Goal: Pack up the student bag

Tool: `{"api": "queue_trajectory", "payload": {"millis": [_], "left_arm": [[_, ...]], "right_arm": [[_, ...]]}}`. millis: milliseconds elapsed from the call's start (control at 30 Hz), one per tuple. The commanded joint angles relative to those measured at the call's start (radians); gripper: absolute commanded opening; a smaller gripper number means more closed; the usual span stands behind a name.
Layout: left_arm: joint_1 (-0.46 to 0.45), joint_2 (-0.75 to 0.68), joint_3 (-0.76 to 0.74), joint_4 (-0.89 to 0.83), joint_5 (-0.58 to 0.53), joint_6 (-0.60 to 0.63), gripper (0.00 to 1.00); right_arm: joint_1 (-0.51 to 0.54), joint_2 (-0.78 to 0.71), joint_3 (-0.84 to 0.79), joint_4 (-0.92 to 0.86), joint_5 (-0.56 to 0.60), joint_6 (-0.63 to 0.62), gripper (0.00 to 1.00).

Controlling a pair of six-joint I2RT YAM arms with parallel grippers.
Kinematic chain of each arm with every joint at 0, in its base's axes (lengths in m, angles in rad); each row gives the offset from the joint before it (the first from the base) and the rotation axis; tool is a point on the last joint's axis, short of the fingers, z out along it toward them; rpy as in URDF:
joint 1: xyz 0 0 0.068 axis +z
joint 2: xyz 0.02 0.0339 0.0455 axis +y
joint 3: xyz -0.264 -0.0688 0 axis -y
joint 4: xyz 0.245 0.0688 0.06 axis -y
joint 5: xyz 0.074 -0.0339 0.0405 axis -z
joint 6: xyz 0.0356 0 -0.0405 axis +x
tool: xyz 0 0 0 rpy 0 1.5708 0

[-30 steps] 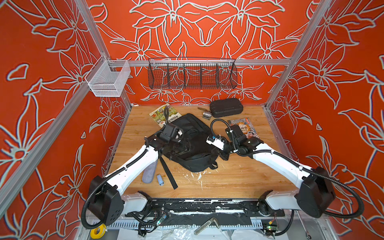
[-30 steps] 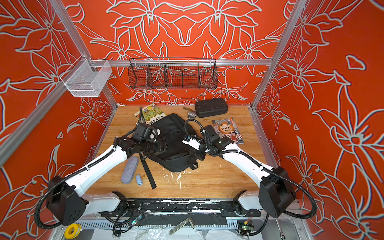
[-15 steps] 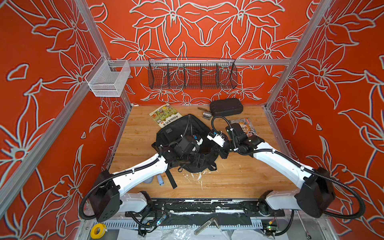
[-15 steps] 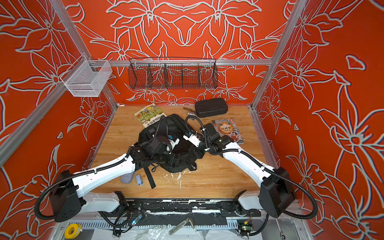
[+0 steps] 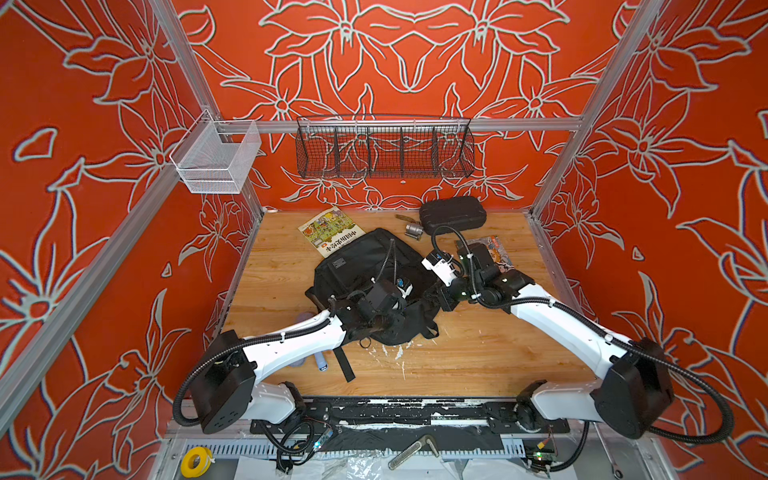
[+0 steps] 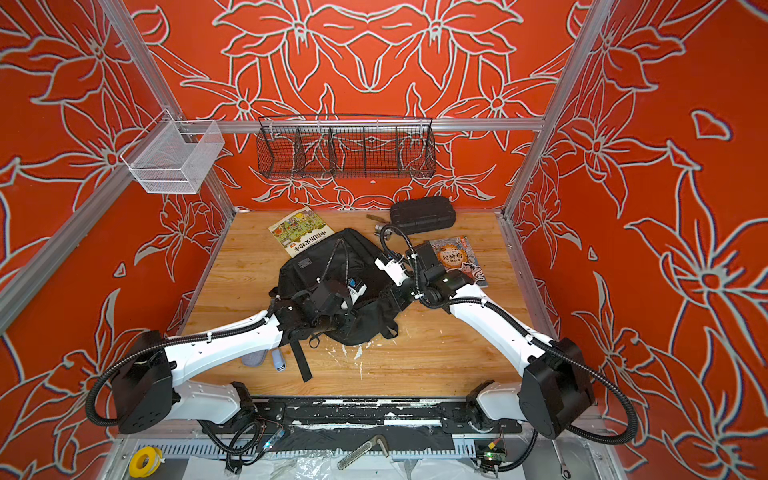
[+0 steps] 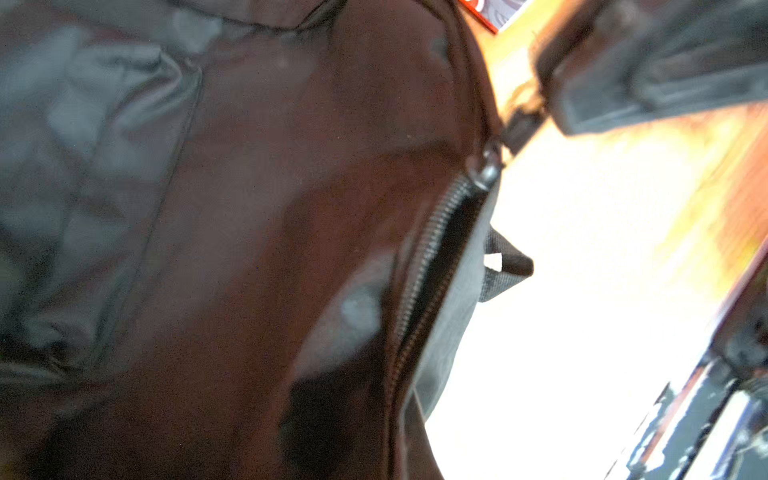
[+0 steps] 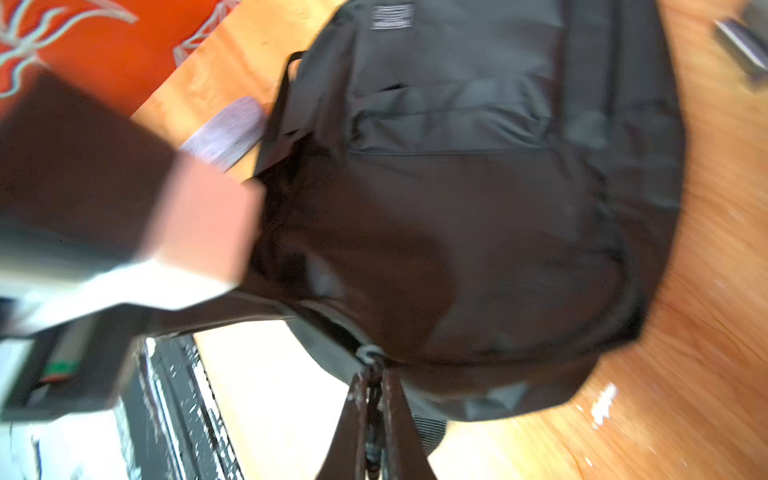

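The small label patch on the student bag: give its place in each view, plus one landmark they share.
Top views: label patch at the student bag's far left corner, near the yellow-green book.
Left wrist: not in it.
Right wrist: label patch at the picture's upper edge.
Shared landmark: the open main zipper.

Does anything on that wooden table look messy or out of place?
Yes. White flecks, like chipped paint or debris, are scattered on the wooden table just in front of the soft black fabric backpack, between the two arms.
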Motion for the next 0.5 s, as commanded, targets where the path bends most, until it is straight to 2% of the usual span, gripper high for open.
{"api": "queue_trajectory", "payload": {"millis": [0, 100, 200, 467], "left_arm": [[-0.004, -0.078, -0.028, -0.033, -0.016, 0.005, 0.0], [-0.011, -0.141, -0.052, -0.058, 0.003, -0.018, 0.0], [-0.027, -0.192, -0.083, -0.075, 0.008, -0.029, 0.0], [-0.121, -0.131, -0.023, -0.199, -0.049, 0.013, 0.0]], "right_arm": [[-0.028, 0.021, 0.044, 0.009, 0.097, 0.087, 0.0], [-0.061, 0.065, 0.078, -0.006, 0.21, 0.102, 0.0], [-0.094, 0.134, 0.128, 0.011, 0.263, 0.104, 0.0], [-0.138, 0.303, 0.326, 0.003, 0.297, 0.058, 0.0]]}}
